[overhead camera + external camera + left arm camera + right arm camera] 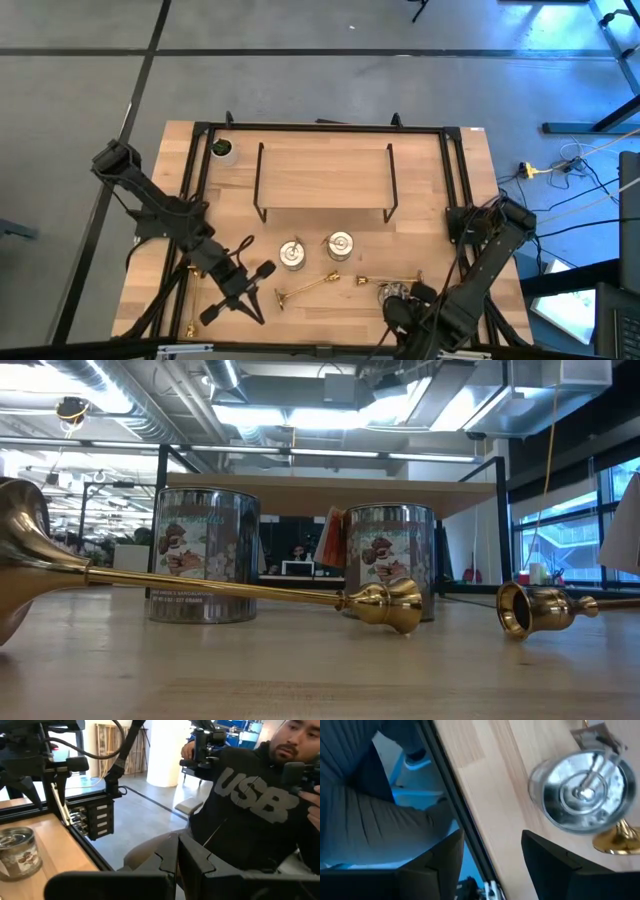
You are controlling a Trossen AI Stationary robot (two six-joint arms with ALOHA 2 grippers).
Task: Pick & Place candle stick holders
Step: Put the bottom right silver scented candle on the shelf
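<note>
Left tool (262, 270) sat pinched shut with nothing in it. Right tool (398, 296) stood half-open and empty-looking, its arm partly hiding a squat silvery round cup (583, 792) on the wooden bench (320, 170).

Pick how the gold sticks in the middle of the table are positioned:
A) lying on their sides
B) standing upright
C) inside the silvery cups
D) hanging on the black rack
A: the gold sticks lie flat on the table, in front of the upright silvery cups.

Brass sticks (303, 289) lie flat beside upright silvery cups (292, 254).
</note>
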